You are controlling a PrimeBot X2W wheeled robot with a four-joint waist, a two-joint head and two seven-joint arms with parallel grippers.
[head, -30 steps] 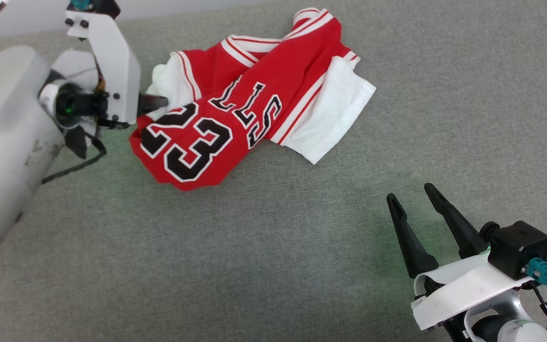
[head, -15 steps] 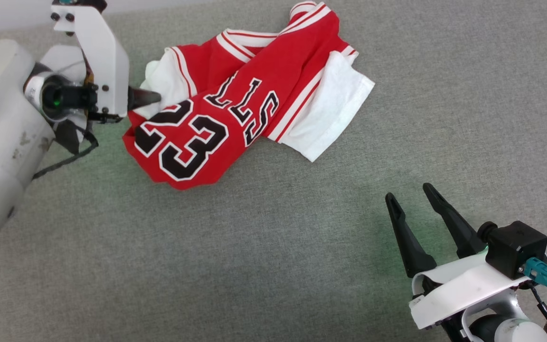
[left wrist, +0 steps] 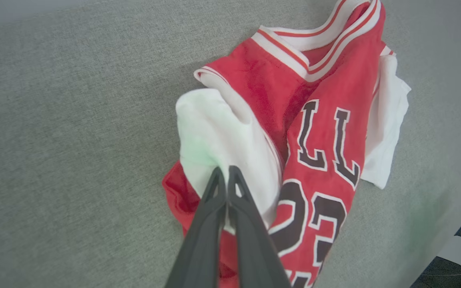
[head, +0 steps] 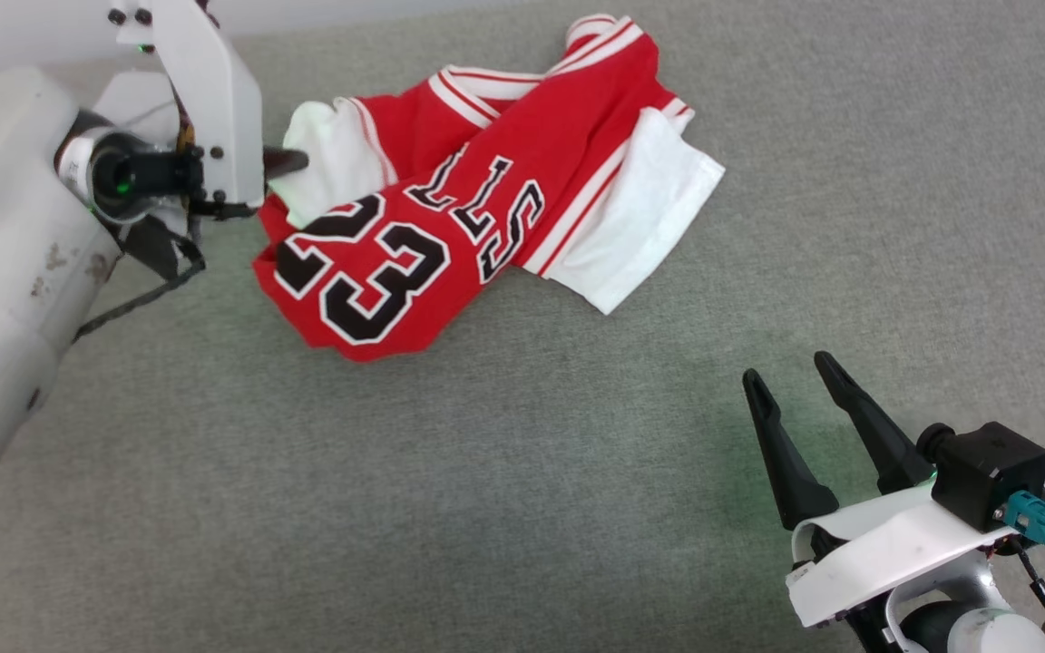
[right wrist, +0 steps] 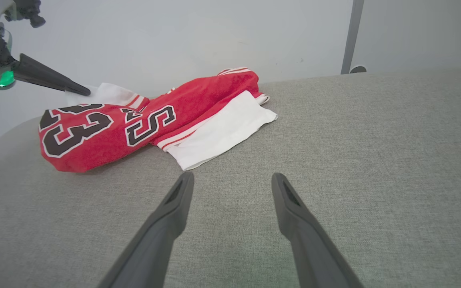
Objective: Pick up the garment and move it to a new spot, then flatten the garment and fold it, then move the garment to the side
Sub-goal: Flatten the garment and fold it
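Observation:
The garment (head: 522, 154), a red jersey with black "23" and white sleeve ends, lies crumpled left of centre on the grey surface. My left gripper (head: 300, 161) reaches in from the left and is shut on the garment's bunched white sleeve. In the left wrist view its two dark fingers (left wrist: 214, 200) meet at the tips on the white fabric (left wrist: 214, 128). The right wrist view shows the garment (right wrist: 198, 100) ahead to the left with the left gripper (right wrist: 84, 92) at its white corner. My right gripper (head: 786, 367) stands open at the lower right, well away from the shirt, nothing between its fingers (right wrist: 174, 216).
A grey fabric-covered surface (head: 504, 508) carries everything. Its far edge meets a pale wall with a grey pole (right wrist: 352, 36) at the back right. In the left wrist view the surface's rounded edge (left wrist: 460, 192) drops off near the garment.
My left gripper has closed its fingers on the white sleeve, and the sleeve has bunched up slightly at the tips. The right gripper has stayed put.

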